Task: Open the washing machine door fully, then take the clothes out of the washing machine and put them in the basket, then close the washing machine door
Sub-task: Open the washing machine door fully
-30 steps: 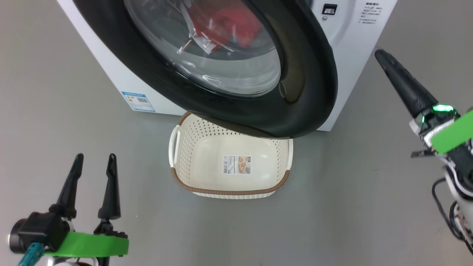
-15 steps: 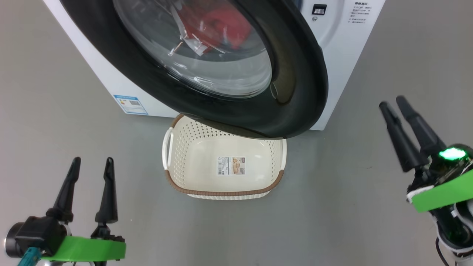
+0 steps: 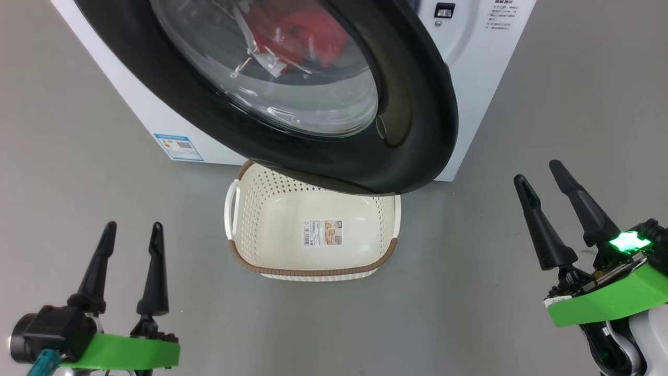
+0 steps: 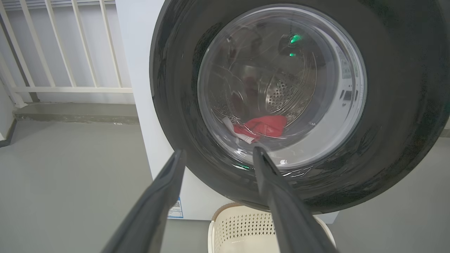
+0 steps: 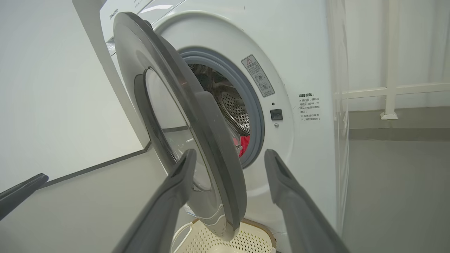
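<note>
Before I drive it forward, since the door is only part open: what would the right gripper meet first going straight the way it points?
Probably the free edge of the washing machine door, dead ahead of the open right gripper; depth is unclear, so it might slip behind it.

grey floor [image 3: 62, 156] all round — white railing [image 4: 70, 90] (above a low ledge [image 4: 70, 114]) behind.
</note>
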